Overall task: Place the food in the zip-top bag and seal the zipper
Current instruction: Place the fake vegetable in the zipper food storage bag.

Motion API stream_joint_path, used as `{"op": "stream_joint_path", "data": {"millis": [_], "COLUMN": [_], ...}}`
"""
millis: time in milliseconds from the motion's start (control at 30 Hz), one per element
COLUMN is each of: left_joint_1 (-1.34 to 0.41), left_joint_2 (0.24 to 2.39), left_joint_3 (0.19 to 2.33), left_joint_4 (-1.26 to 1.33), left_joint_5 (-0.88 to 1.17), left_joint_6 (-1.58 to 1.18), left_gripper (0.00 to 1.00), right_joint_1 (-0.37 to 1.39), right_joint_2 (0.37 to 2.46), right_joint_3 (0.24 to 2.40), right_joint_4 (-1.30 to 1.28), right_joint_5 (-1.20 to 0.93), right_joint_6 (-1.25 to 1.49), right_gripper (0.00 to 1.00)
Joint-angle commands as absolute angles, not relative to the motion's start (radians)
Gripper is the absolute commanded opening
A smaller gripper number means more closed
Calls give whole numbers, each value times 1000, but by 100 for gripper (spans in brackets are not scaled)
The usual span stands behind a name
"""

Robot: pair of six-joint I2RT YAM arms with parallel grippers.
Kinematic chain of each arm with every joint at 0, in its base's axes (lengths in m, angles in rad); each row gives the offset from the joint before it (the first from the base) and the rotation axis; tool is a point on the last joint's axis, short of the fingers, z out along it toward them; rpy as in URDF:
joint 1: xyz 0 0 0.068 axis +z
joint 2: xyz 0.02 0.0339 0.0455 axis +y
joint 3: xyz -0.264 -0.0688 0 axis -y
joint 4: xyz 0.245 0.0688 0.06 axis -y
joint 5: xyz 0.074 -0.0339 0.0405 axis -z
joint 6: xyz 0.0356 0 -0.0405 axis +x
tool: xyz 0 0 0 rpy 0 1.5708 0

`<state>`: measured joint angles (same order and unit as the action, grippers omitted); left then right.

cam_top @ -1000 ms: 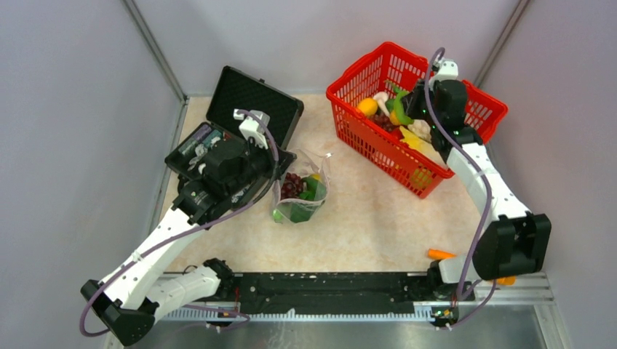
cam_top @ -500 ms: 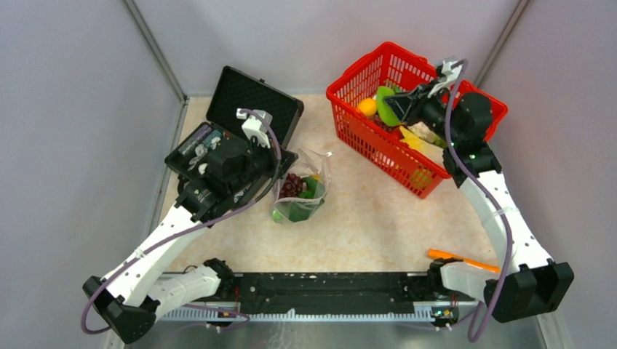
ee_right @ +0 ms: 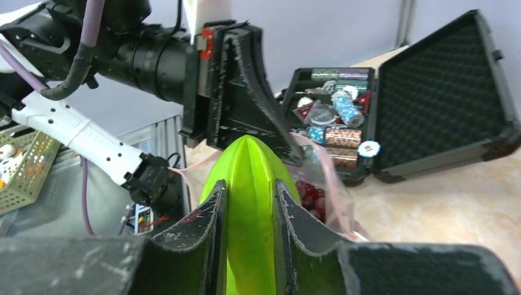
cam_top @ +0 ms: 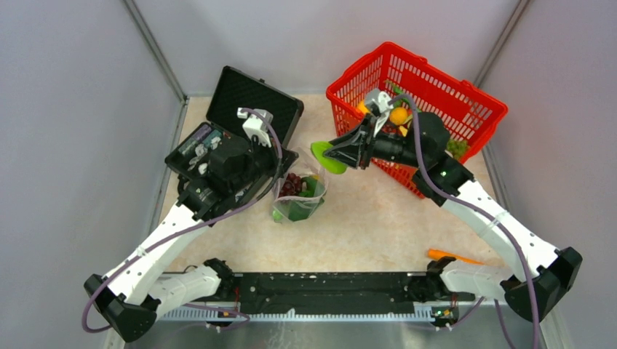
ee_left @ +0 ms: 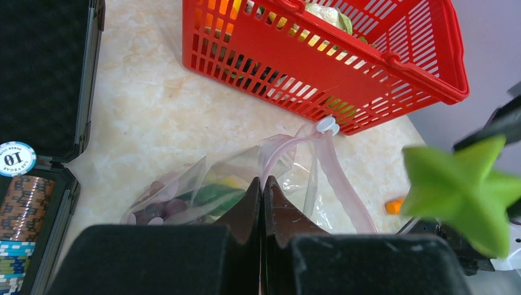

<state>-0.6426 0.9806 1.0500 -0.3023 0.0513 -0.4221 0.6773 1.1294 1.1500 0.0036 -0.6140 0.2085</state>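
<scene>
The clear zip-top bag point(cam_top: 300, 196) stands open on the table with purple grapes point(cam_top: 292, 185) and green pieces inside. My left gripper point(cam_top: 279, 169) is shut on the bag's mouth edge and holds it up; in the left wrist view point(ee_left: 263, 184) its closed jaws pinch the plastic by the pink zipper point(ee_left: 336, 175). My right gripper point(cam_top: 343, 154) is shut on a ridged bright green toy fruit point(cam_top: 326, 156) and holds it in the air just right of and above the bag mouth. The fruit shows between the fingers in the right wrist view point(ee_right: 250, 184) and at the right edge of the left wrist view point(ee_left: 470, 192).
The red mesh basket point(cam_top: 476, 98) with more toy food stands at the back right. An open black case point(cam_top: 255, 98) with chips and trinkets lies at the back left, under my left arm. An orange carrot point(cam_top: 444, 255) lies near the right arm's base.
My right gripper has lifted the green fruit out of the basket and carried it left to just beside the bag mouth. The left gripper and bag have stayed put.
</scene>
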Motion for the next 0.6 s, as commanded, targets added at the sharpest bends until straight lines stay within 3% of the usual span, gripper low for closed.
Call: {"op": "stream_joint_path", "data": {"millis": [0,500,567], "left_joint_1": [-643,-644,-643], "left_joint_2": [988,967,968], "left_joint_3": [1073,1067,1068], "left_joint_4": [-240,-244,-242], "left_joint_5": [45,13,16], "left_joint_6": [-434,-428,-429], "left_gripper": [0,0,0], "right_joint_1": [768,867,867], "right_joint_2": [1178,1322,1322], "right_joint_3": [1157,1240,1247], "right_joint_4": [23,-101,-111], "right_joint_5": [-551,-368,-370], "right_joint_6": [143,37,29], "right_gripper": [0,0,7]}}
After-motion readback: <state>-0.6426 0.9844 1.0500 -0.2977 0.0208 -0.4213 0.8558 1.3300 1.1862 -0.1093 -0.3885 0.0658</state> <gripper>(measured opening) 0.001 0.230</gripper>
